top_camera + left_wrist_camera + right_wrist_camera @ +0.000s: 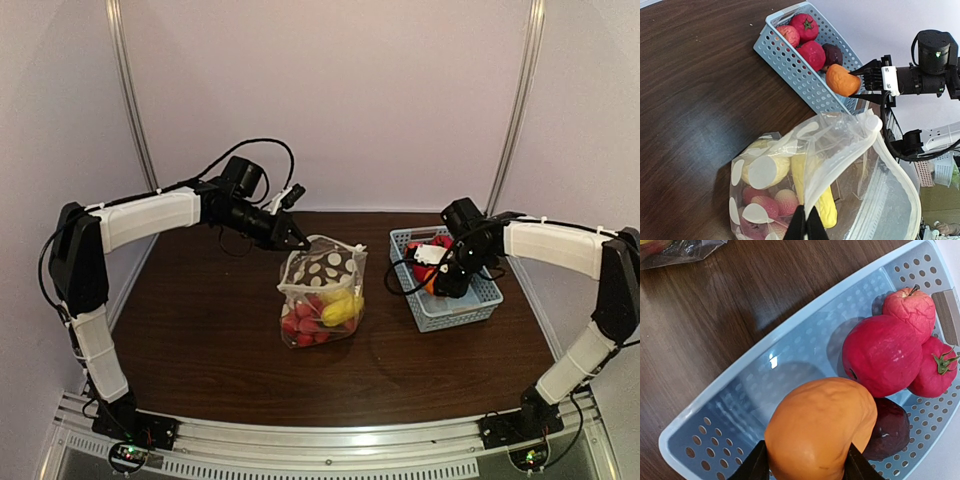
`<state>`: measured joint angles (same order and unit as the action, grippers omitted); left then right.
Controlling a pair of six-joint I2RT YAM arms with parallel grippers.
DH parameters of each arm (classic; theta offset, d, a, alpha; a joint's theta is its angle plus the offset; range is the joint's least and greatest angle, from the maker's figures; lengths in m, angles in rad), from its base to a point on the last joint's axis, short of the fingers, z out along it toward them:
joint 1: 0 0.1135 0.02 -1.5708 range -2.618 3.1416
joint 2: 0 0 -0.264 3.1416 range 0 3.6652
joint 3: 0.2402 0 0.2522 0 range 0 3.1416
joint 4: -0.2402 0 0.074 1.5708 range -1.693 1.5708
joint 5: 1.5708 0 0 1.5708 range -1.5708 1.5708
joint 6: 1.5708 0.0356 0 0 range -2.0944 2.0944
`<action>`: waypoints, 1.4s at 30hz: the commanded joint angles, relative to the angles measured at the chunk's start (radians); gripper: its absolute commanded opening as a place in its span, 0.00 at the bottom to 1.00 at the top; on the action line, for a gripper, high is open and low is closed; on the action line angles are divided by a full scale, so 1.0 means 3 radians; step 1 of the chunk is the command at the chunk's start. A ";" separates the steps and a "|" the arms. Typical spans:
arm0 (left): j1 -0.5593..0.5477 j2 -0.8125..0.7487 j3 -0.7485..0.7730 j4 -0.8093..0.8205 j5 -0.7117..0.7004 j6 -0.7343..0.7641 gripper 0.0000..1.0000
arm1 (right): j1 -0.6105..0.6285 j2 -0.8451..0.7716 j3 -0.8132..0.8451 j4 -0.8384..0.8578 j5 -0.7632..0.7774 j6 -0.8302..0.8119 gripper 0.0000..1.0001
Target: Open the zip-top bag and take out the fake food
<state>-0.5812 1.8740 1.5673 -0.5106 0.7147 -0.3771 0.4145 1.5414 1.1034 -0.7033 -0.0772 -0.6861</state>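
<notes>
Two jobs are going on at once. On the left, the left gripper (806,227) has its fingers pinched shut on the rim of the zip-top bag (840,150). The bag stands in the middle of the table (200,330) with its mouth held open. On the right, the right gripper (440,275) is closed around an orange fruit (822,430) and holds it over the blue basket (790,65). Three red fruits (882,355) and a dark purple one (890,432) lie at the far end of the basket.

The fake food (320,312) is not all out. Yellow and red pieces sit in the bottom of the bag.

To do this step well, the right arm should go down low over the bare near part of the basket. Then it should open its fingers gently, so the fruit does not bounce out. The left pinch should be firm, so the bag is open for the next grab.
</notes>
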 commanded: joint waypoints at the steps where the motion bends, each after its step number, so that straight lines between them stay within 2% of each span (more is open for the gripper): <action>1: 0.0030 0.0017 0.0075 0.0012 0.0016 0.0009 0.00 | -0.0011 0.0109 -0.0026 0.0220 -0.0025 -0.0029 0.42; 10: 0.0030 -0.0008 0.0047 0.0022 0.0078 -0.0026 0.00 | -0.0011 0.0301 -0.0126 0.0553 -0.0080 -0.0030 0.43; 19: 0.0025 -0.0008 0.0042 0.0038 0.0081 -0.0052 0.00 | -0.0011 0.0436 -0.0186 0.0799 -0.0069 -0.0034 0.50; 23: 0.0025 -0.0013 0.0028 0.0038 0.0101 -0.0054 0.00 | -0.0011 0.0496 -0.0168 0.0792 -0.0092 0.0016 0.57; 30: 0.0025 -0.0016 -0.0009 0.0040 0.0112 -0.0042 0.00 | -0.0010 0.0288 -0.0034 0.0558 -0.0376 0.0153 0.74; 36: 0.0025 -0.0028 -0.0022 0.0039 0.0113 -0.0018 0.00 | -0.0011 -0.0058 0.0239 0.0194 -0.0580 0.0254 0.77; 42: 0.0025 -0.0024 -0.0009 0.0039 0.0128 0.0024 0.00 | -0.0002 -0.0176 0.0836 -0.0142 -0.0826 0.0223 0.76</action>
<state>-0.5812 1.8740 1.5669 -0.5098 0.7380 -0.3866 0.4145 1.5196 1.2449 -0.6556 -0.2497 -0.6258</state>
